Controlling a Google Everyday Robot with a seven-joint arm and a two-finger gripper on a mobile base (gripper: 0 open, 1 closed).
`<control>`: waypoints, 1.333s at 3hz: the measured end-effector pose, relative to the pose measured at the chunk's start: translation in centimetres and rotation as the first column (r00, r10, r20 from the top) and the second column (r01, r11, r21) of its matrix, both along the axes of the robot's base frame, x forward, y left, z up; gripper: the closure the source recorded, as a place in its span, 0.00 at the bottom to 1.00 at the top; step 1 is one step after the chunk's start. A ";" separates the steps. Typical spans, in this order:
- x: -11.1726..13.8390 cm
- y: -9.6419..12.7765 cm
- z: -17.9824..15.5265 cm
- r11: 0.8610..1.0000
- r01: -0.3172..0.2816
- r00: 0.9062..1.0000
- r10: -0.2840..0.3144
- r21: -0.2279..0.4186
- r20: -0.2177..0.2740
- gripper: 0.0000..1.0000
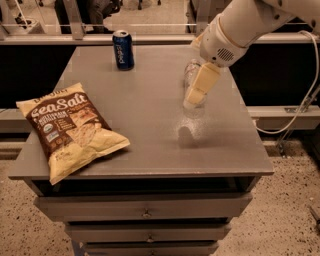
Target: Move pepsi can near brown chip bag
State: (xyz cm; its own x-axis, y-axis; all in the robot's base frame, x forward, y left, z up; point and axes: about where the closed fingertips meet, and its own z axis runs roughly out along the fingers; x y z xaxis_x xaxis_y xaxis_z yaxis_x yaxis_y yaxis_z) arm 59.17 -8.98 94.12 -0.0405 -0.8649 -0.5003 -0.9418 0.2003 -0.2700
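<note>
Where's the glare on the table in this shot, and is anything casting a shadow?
Camera view: a pale sheen lies on the table right of centre, with a small dark shadow in it, just below the claw, which hangs in front of the water bottle. Camera view: the floor beyond the table is lit brighter than its top.
</note>
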 end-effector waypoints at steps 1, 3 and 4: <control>0.0 0.0 0.0 1.000 0.000 1.000 0.000 0.000 0.000 0.00; 7.7 4.4 -1.1 0.994 0.019 0.996 -0.029 0.108 0.089 0.00; 13.0 7.3 -1.6 0.983 0.030 0.991 -0.052 0.179 0.122 0.00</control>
State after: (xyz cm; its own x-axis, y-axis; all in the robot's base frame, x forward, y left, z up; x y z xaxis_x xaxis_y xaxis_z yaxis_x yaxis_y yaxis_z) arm 72.17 -1.73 92.55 -0.0015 -0.7613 -0.6484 -0.8927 0.2932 -0.3422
